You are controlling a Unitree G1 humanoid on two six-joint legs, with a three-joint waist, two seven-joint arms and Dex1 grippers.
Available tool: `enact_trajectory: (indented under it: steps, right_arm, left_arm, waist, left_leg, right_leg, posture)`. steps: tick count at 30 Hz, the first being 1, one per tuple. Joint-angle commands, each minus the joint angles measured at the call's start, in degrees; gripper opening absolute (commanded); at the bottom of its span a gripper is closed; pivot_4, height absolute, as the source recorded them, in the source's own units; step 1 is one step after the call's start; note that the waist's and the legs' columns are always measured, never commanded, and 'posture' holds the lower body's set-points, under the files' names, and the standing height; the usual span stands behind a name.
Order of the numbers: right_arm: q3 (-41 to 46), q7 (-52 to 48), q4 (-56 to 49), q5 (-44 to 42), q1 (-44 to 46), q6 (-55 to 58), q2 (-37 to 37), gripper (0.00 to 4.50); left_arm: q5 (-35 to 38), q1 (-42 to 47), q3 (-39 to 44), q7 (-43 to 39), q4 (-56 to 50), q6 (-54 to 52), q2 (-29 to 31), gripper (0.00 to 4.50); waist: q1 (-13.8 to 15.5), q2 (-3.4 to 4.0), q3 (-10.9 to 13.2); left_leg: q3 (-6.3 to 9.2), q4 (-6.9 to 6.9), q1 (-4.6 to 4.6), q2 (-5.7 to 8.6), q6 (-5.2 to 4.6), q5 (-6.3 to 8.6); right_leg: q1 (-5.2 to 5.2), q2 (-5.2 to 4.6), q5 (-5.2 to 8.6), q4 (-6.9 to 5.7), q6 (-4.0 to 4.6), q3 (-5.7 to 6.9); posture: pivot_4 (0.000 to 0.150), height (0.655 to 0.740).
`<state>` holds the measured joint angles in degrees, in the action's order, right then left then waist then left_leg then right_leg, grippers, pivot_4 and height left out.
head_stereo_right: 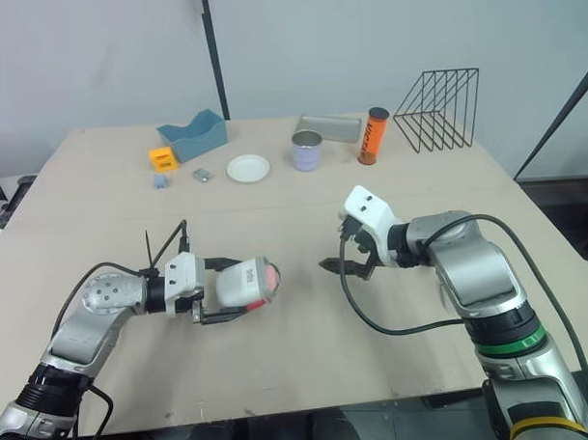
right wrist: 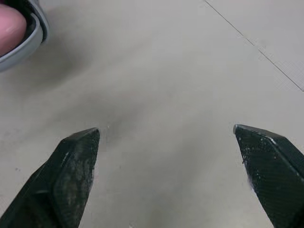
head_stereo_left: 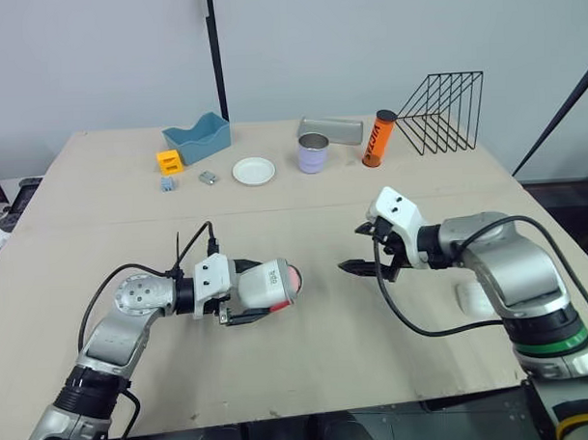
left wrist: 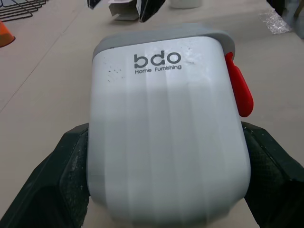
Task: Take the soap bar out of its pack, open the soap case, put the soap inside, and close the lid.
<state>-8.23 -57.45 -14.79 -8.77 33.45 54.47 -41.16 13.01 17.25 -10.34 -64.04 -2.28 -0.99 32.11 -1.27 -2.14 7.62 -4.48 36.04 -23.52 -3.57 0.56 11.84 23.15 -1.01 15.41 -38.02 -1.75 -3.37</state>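
The left gripper (head_stereo_left: 249,302) is clamped on a white, rounded plastic soap case (head_stereo_left: 267,282) printed "bdo Home Furnishing", its black fingers (left wrist: 66,180) pressed against the two sides. The case is held on its side low over the beige tabletop (head_stereo_left: 309,374), near the front edge. A red latch (left wrist: 237,90) juts from one side, and a pink soap bar (head_stereo_left: 293,278) shows at the grey-rimmed end that faces the right gripper (head_stereo_left: 350,249). That gripper hangs near the case but apart from it, fingers spread and empty. Along the far edge stand a blue plastic tray (head_stereo_left: 196,138), a white round dish (head_stereo_left: 254,170), a lavender metal cup (head_stereo_left: 313,153), an orange cylindrical can (head_stereo_left: 378,138) and a black wire rack (head_stereo_left: 445,109).
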Motion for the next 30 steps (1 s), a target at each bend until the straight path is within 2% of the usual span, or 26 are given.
enact_trajectory:
  steps: [1,5,9,11,13,17,20,24,30]
  right_arm:
    - [2.96,2.33,-2.51,-2.82,-0.80,0.36,0.95,4.46]
    - [6.23,2.38,-1.35,-8.65,-0.43,7.55,2.05,4.46]
    - [17.26,0.30,5.96,-18.87,7.35,31.47,8.27,4.46]
    - [20.78,0.70,8.83,-22.00,9.82,37.33,10.78,4.46]
    - [21.51,3.79,11.98,-26.80,10.49,38.03,11.88,4.46]
    - [19.18,10.87,14.45,-38.96,9.28,38.03,14.52,4.46]
    - [15.75,20.74,15.91,-49.64,7.95,38.03,15.37,4.46]
    - [16.13,35.90,20.56,-64.78,8.90,38.03,17.98,4.46]
    - [15.29,53.11,24.11,-75.72,6.71,38.03,21.02,4.46]
  left_arm:
    - [3.32,0.13,2.67,1.16,-1.85,0.14,-1.13,3.53]
    - [4.12,0.47,3.24,1.05,-1.81,0.76,-1.21,3.53]
    - [4.10,0.60,3.54,-0.42,-1.02,1.59,-0.13,3.53]
    - [3.88,0.71,3.55,-0.84,-0.53,2.20,0.16,3.53]
    - [3.81,0.82,3.53,-0.99,-0.23,2.76,0.24,3.53]
    - [3.31,1.01,3.36,-1.27,0.32,4.51,0.56,3.53]
    - [3.30,0.36,3.53,-1.27,0.51,5.48,0.67,3.53]
    - [3.14,0.03,3.12,-1.40,0.42,6.16,0.68,3.53]
    - [3.46,0.38,2.86,-2.34,-0.05,6.02,1.17,3.53]
  waist:
    - [0.01,0.00,0.00]
    - [0.01,-0.01,0.00]
    - [0.00,-0.02,0.01]
    - [-0.10,-0.01,0.02]
    - [-0.12,-0.01,0.02]
    - [-0.07,-0.06,-0.01]
    - [-0.18,-0.06,-0.01]
    - [-0.24,-0.06,-0.01]
    - [-0.29,-0.07,-0.01]
  left_leg:
    - [0.00,0.00,0.00,0.00,0.00,0.00]
    - [0.02,-0.01,-0.03,0.01,0.00,0.00]
    - [0.03,-0.01,-0.02,0.00,0.00,0.00]
    - [0.01,-0.01,-0.01,-0.01,0.00,0.00]
    - [-0.05,-0.02,0.03,-0.06,-0.01,-0.01]
    - [0.05,-0.15,0.03,-0.04,-0.01,0.00]
    - [0.06,-0.21,0.00,-0.03,-0.01,-0.01]
    - [0.06,-0.21,0.01,-0.08,-0.07,-0.04]
    - [0.07,-0.22,-0.03,-0.11,-0.09,-0.05]
  right_leg:
    - [0.00,0.00,0.00,0.00,-0.01,0.00]
    - [-0.01,-0.01,-0.04,0.00,-0.04,-0.04]
    - [-0.02,0.00,-0.04,0.00,-0.03,-0.04]
    - [-0.01,0.00,-0.10,0.00,0.07,-0.04]
    - [0.03,0.03,-0.34,0.00,0.41,-0.04]
    - [-0.04,0.10,-0.18,0.01,0.40,0.02]
    - [0.01,0.12,-0.20,0.01,0.36,-0.09]
    - [0.00,0.15,-0.25,0.01,0.28,-0.13]
    - [0.00,0.15,-0.10,0.02,-0.02,-0.16]
  posture:
    - [0.150,0.7393]
    - [0.150,0.7393]
    - [0.150,0.7393]
    - [0.150,0.7393]
    - [0.150,0.7393]
    - [0.150,0.7393]
    - [0.150,0.7393]
    - [0.150,0.7393]
    - [0.150,0.7393]
